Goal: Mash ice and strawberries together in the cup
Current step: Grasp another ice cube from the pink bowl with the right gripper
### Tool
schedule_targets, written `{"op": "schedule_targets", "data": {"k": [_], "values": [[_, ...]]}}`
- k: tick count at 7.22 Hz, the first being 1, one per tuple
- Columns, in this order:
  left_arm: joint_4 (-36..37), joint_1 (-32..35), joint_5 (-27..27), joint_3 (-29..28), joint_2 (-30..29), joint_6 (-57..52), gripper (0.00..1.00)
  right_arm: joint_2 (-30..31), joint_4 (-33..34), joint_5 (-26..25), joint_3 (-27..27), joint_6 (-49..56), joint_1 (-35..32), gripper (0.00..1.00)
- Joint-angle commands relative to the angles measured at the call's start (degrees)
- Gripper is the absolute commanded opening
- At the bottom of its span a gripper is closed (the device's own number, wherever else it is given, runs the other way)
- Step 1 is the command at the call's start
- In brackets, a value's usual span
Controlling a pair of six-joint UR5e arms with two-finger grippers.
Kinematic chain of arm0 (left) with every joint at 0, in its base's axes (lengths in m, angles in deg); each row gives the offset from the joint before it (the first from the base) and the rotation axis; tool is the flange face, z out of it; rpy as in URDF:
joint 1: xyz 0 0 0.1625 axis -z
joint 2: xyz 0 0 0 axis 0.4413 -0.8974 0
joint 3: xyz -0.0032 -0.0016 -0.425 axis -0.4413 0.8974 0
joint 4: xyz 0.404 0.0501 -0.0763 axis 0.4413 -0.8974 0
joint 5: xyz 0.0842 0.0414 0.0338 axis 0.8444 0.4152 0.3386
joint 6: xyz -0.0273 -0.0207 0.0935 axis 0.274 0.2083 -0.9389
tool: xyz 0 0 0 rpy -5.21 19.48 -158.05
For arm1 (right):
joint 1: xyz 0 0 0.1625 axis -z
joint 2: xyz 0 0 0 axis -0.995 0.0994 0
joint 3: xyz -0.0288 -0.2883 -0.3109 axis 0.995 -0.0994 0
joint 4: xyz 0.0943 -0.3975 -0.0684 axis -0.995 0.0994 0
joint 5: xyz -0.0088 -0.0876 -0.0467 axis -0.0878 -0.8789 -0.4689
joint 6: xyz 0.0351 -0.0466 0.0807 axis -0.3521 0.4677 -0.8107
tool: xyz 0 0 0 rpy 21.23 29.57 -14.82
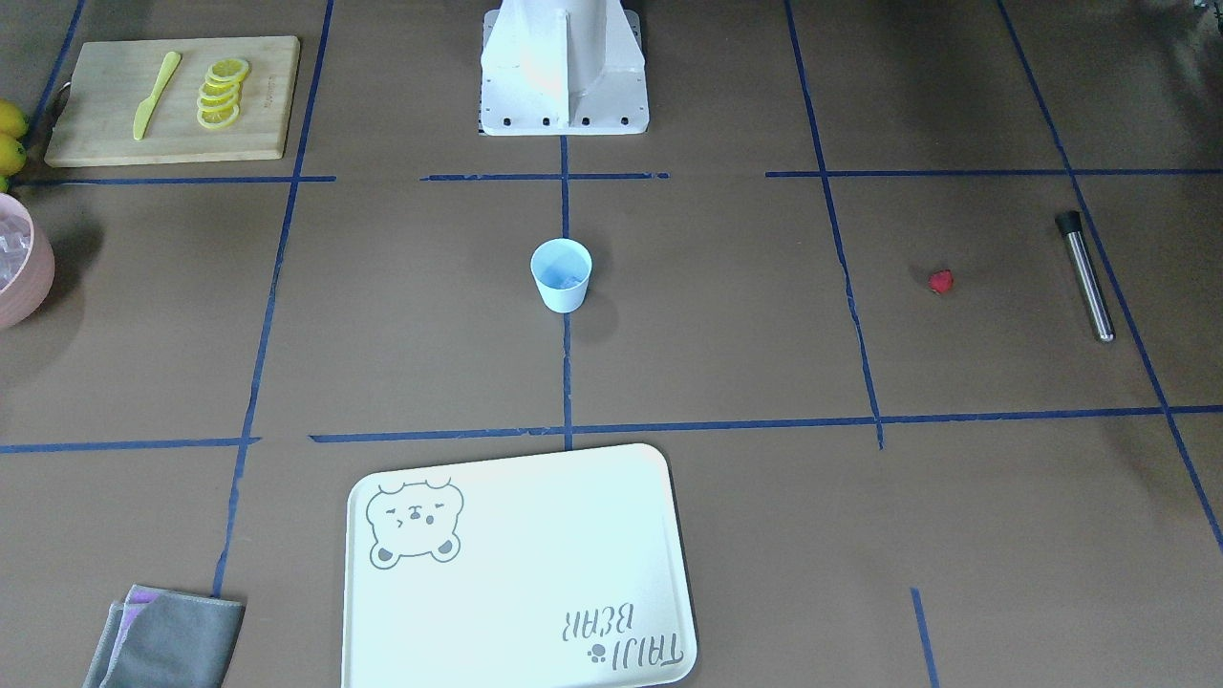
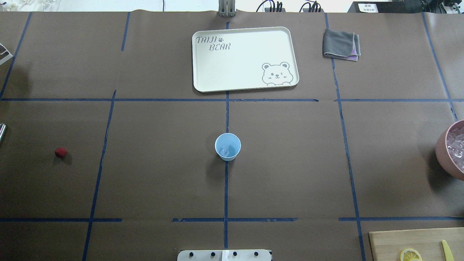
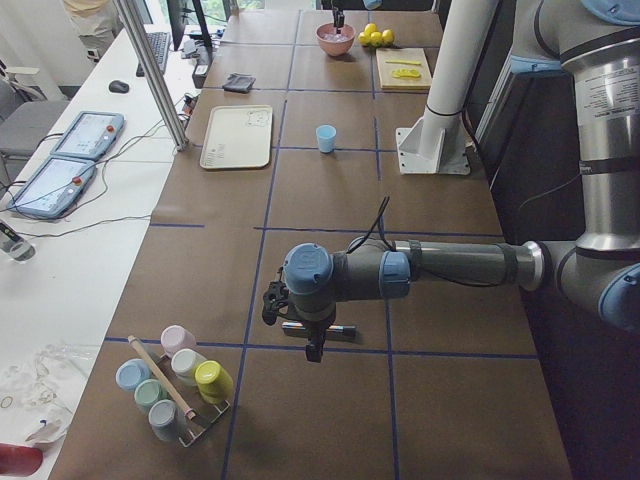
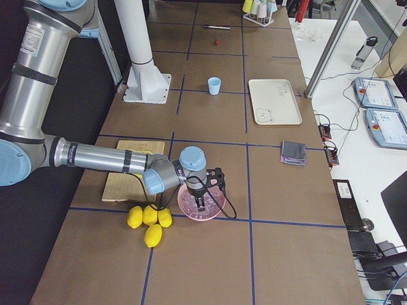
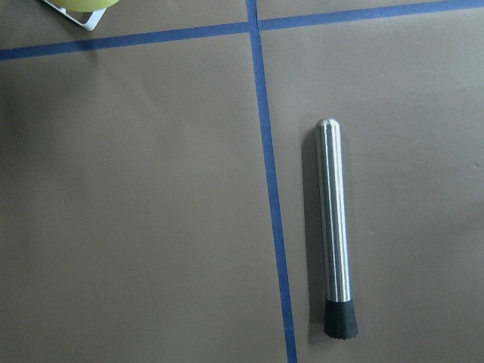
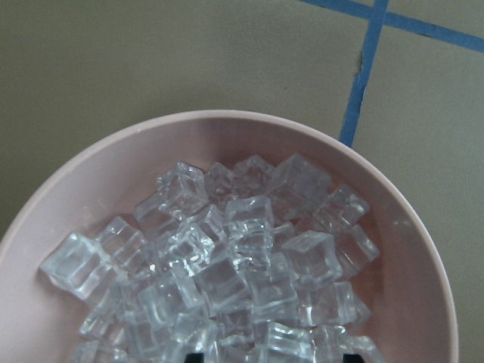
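My left gripper hangs over the masher, right gripper over the bowl of ice, the right one open, whether the left is open I cannot tell; the strawberry, well apart from the central cup, may roll if I pinch clumsily.

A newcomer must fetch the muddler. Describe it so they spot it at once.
Start at the pale-blue cup mid-table and go toward the robot's left, past the red strawberry. The muddler lies flat there: a slim steel rod with one black end, unlike the round berry.
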Motion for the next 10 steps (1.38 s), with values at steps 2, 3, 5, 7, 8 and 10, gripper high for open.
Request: {"op": "schedule_targets", "data": {"k": [2,3,5,7,8,10], "values": [[0.0,0.0,0.0,0.0,0.01,0.0,1.0,-0.06,0.0,-0.84,-0.22,0.71,0.27,0.66],[0.0,0.0,-0.09,0.0,0.01,0.0,1.0,-0.06,0.0,-0.84,-0.57,1.06,0.44,0.64],[0.0,0.0,0.0,0.0,0.01,0.0,1.0,-0.06,0.08,-1.1,-1.01,2.03,0.53,0.61],[0.0,0.0,0.0,0.0,0.01,0.0,1.0,-0.06,0.08,-1.01,-0.92,2.03,0.53,0.36],[0.0,0.0,0.0,0.0,0.01,0.0,1.0,-0.06,0.0,-0.58,-0.66,2.03,0.53,0.16],[0.0,0.0,0.0,0.0,0.01,0.0,1.0,0.02,-0.36,-0.4,-0.14,2.29,0.36,0.03]]}}
